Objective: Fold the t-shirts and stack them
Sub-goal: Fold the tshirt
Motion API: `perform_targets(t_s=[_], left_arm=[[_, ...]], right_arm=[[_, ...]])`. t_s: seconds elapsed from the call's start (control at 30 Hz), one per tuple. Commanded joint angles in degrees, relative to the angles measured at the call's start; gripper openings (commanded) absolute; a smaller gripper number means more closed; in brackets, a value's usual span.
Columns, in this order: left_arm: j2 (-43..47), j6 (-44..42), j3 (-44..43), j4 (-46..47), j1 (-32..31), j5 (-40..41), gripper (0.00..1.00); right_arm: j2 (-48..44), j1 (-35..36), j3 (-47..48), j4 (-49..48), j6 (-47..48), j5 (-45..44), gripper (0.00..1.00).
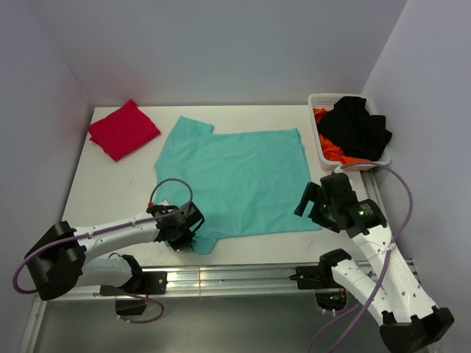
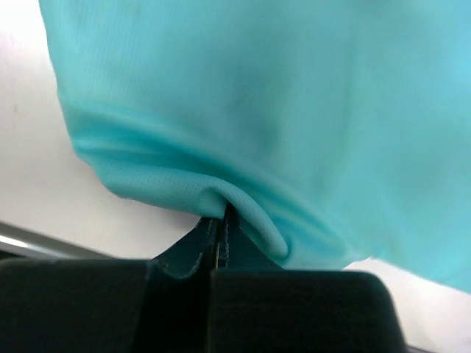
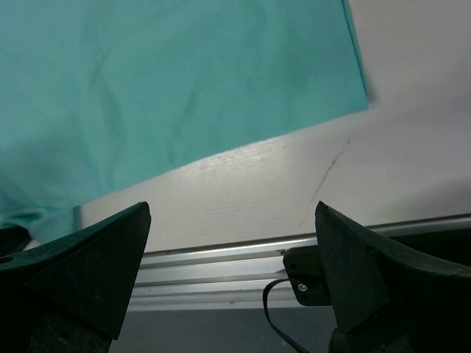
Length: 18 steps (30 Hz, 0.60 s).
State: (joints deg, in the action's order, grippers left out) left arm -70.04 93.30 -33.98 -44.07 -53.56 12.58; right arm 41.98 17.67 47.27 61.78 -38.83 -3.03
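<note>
White counter [image 1: 110, 184], grey walls, and the teal shirt [image 1: 243, 180] is spread flat across the middle of it. So, my left jaws are pressed together on a fold at its near-left edge, by what looks like a sleeve, just a thin pinch of cloth. The stuff looks light and floppy, so I reckon it'll sag and drag rather than hold a shape; hems and corners are the best places to grab.

The left arm [image 1: 110, 232] lies low, reaching in along the shirt's near side. The right arm [image 1: 368, 228] is hunched off the near-right corner, its jaws spread wide and touching nothing. The red shirt [image 1: 124, 129] sits folded well off the far-left corner, and the basket [image 1: 321, 98] is past the far-right one.
</note>
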Motion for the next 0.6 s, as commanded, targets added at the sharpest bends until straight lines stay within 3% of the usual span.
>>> perform_targets(t_s=[0.0,0.13,0.43,0.57], left_arm=[[-0.4,-4.5,-3.7,0.8,1.7,5.3,0.0],[0.4,-7.4,-8.4,-2.2,3.6,7.3,0.0],[-0.3,-17.4,-9.2,2.4,13.7,3.5,0.0],[-1.1,-20.6,-9.9,2.8,16.4,2.9,0.0]], right_arm=[[0.2,0.1,-5.2,-0.8,-5.0,2.7,1.0],[2.5,0.1,-10.4,-1.9,-10.2,-2.2,1.0],[11.5,0.0,-8.0,-3.5,-15.6,-12.5,0.98],[14.4,-0.1,-8.2,-6.3,-17.3,-12.0,0.95]])
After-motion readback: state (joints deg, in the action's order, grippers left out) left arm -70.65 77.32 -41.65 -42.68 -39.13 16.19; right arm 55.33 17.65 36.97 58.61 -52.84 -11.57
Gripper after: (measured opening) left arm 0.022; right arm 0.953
